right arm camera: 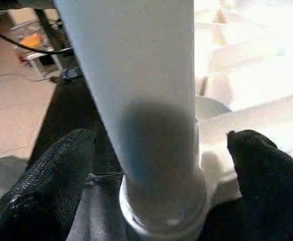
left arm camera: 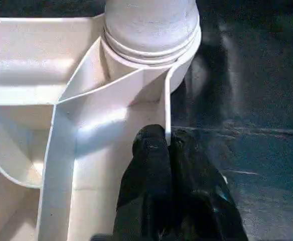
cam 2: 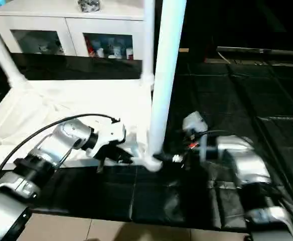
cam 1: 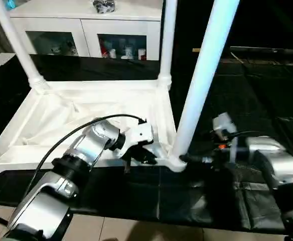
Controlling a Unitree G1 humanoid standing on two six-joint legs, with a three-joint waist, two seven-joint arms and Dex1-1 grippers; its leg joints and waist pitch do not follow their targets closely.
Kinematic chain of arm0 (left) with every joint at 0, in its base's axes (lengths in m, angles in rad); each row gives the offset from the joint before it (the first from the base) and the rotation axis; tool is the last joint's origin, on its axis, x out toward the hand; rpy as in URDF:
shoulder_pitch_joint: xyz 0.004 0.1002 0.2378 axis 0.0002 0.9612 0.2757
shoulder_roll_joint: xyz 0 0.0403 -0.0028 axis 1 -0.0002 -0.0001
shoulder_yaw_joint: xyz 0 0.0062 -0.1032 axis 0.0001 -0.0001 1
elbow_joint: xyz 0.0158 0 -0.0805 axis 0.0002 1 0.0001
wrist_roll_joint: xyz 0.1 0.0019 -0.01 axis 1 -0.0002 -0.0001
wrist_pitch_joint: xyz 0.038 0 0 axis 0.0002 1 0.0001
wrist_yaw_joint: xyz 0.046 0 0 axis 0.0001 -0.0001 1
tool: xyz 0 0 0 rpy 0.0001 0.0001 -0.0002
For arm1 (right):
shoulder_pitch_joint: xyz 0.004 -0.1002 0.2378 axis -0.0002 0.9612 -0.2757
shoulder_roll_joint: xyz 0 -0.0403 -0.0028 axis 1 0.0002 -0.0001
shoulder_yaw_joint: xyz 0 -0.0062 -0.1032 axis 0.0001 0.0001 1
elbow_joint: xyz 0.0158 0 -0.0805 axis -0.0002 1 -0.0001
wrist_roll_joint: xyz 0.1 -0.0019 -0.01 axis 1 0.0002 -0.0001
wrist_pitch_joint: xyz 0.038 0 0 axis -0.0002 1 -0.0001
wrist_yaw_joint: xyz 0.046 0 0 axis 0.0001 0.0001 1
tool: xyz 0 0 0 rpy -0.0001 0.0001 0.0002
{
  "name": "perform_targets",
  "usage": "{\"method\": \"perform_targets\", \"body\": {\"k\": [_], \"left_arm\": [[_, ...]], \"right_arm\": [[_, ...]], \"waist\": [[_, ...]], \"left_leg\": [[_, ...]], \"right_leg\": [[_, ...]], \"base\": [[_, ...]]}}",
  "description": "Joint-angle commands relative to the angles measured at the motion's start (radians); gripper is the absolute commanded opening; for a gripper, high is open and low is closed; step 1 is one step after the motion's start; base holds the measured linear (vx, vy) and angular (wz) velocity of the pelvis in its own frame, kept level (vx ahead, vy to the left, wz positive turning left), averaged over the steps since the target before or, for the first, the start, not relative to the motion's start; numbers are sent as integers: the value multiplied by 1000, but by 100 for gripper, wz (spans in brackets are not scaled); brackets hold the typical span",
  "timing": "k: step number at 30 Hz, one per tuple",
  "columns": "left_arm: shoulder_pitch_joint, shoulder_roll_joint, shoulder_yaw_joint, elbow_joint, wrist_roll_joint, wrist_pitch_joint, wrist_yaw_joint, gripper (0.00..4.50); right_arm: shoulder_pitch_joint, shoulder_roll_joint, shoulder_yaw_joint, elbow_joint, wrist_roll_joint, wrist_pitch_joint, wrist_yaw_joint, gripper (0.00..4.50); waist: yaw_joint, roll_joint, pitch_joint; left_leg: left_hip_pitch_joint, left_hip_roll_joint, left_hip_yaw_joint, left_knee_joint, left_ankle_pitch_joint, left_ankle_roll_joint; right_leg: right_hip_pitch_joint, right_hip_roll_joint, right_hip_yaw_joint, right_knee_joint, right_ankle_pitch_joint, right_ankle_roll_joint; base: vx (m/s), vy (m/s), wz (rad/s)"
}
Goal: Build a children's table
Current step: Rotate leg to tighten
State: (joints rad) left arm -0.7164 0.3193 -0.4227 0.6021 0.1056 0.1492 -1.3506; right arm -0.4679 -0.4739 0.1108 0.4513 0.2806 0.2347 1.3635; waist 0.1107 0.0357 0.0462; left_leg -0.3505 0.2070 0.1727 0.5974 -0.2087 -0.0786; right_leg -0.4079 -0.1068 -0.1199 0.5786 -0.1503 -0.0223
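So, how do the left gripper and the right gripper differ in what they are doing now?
The left gripper is shut on the thin side wall of the table top; the right gripper is open, one finger on each side of the near leg. The left works at the rim, the right at the leg's base. Both are at the same near corner socket.

**Leg upright between spread fingers**

A white tapered leg (right arm camera: 136,100) stands upright in a round corner socket (right arm camera: 164,216) of the white table top (right arm camera: 252,75). The right gripper (right arm camera: 159,165) has its two black fingers (right arm camera: 51,170) spread wide, one on each side of the leg's lower end, each with a gap to the leg. Ribs of the top's underside run away beyond the far finger. Past the near finger lies a light floor (right arm camera: 11,120) with a dark cable (right arm camera: 21,42) crossing it.
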Motion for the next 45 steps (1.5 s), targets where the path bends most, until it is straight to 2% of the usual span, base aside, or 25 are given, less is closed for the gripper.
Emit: {"method": "perform_targets", "body": {"k": [1,2,3,4,7,18,19,22,23,35,39,40,43,45], "left_arm": [[9,0,-37,-33,-7,-10,-51,0],[10,1,-38,-37,-8,-9,-54,0],[15,4,-40,-45,-9,-9,-60,0],[17,5,-41,-49,-9,-9,-61,0],[24,8,-44,-61,-9,-7,-66,0],[29,15,-49,-75,-7,-8,-71,0],[29,16,-50,-75,-7,-8,-71,0],[28,16,-51,-74,-6,-8,-71,0],[27,18,-51,-73,-5,-8,-72,0],[14,5,-40,-43,5,22,-25,0],[7,-7,-27,-30,1,42,5,0],[5,-11,-23,-26,0,49,15,0],[-4,-26,-4,-8,-4,68,54,0],[-8,-35,12,2,-10,83,80,0]], "right_arm": [[-24,-1,10,10,1,9,27,413],[-27,-1,12,14,1,10,31,405],[-35,1,16,24,1,11,40,394],[-39,3,18,29,2,15,45,374],[-49,4,29,46,2,18,60,356],[-62,22,52,63,5,16,101,277],[-62,23,54,63,5,17,104,254],[-60,24,56,64,5,19,108,244],[-57,23,58,61,8,25,116,227],[-24,23,78,16,22,59,138,217],[-8,26,80,-3,29,71,136,217],[-3,26,79,-8,31,75,134,217],[16,32,75,-28,40,84,122,217],[31,41,65,-40,46,88,101,217]], "waist": [[-5,-19,-71],[-4,-18,-72],[-5,-27,-72],[-4,-23,-71],[-4,-25,-72],[-3,-22,-73],[-3,-22,-75],[-3,-21,-74],[-3,-20,-73],[-2,-19,-74],[-1,-18,-73],[0,-13,-73],[0,-17,-72],[2,-17,-71]], "left_leg": [[-1,27,5,-65,-90,105],[-1,27,4,-66,-93,103],[-2,27,5,-66,-92,103],[-4,26,4,-66,-92,101],[-2,27,5,-65,-82,101],[-3,26,4,-63,-73,103],[-3,26,4,-63,-71,103],[-2,27,4,-63,-76,100],[-2,26,4,-63,-81,98],[-2,26,4,-63,-82,94],[-2,25,4,-63,-99,90],[-1,26,3,-63,-104,87],[1,25,5,-64,-121,83],[8,25,7,-64,-133,81]], "right_leg": [[62,-46,51,-47,-210,-232],[63,-47,51,-47,-214,-230],[64,-47,51,-47,-215,-228],[64,-48,50,-47,-231,-224],[62,-47,51,-45,-225,-223],[63,-46,51,-43,-205,-228],[64,-47,51,-42,-200,-230],[63,-47,51,-43,-204,-231],[63,-46,51,-44,-208,-230],[65,-45,51,-42,-193,-233],[64,-46,51,-47,-220,-227],[63,-46,51,-47,-226,-226],[62,-45,51,-52,-243,-221],[58,-44,52,-55,-257,-220]], "base": [[0,0,0],[0,0,0],[0,0,0],[0,0,0],[0,0,0],[0,0,0],[0,0,0],[0,0,0],[0,0,0],[0,0,0],[0,0,0],[0,0,0],[0,0,0],[0,0,0]]}}
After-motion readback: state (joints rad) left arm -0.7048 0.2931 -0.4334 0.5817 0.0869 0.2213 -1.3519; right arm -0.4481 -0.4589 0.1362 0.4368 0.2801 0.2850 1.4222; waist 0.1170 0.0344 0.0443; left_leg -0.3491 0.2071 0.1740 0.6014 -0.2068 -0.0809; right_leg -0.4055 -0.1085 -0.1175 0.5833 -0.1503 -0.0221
